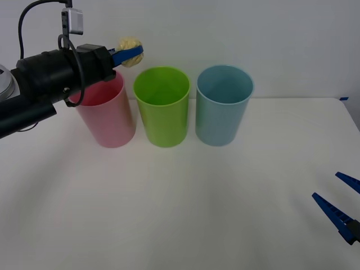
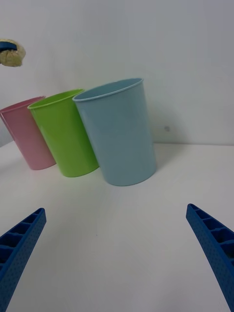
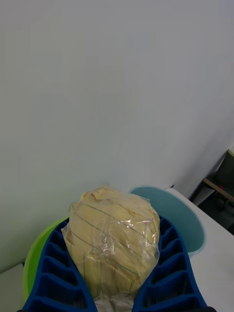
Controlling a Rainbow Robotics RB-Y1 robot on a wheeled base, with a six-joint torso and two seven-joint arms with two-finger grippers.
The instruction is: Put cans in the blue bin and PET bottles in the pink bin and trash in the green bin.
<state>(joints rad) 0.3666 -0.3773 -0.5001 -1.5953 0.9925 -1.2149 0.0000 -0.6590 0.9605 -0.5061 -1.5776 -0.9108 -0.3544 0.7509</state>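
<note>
A white table [image 1: 185, 208] is seen, with three bins set in a row at its far side, close beside one another: the pink bin [image 1: 108, 121] on the left, the green bin [image 1: 163, 109] in the middle and the blue bin [image 1: 223, 109] on the right. The left gripper [image 1: 130, 53] is held in the air above the rim of the pink bin, near the green bin's edge, with its blue fingers [image 3: 53, 273] clamped on the trash [image 3: 114, 243], a wrinkled yellow wad wrapped in clear film. The right gripper [image 1: 337, 202] is kept low at the table's near right corner, well apart from the bins, its fingers [image 2: 22, 243] spread wide with nothing between them
</note>
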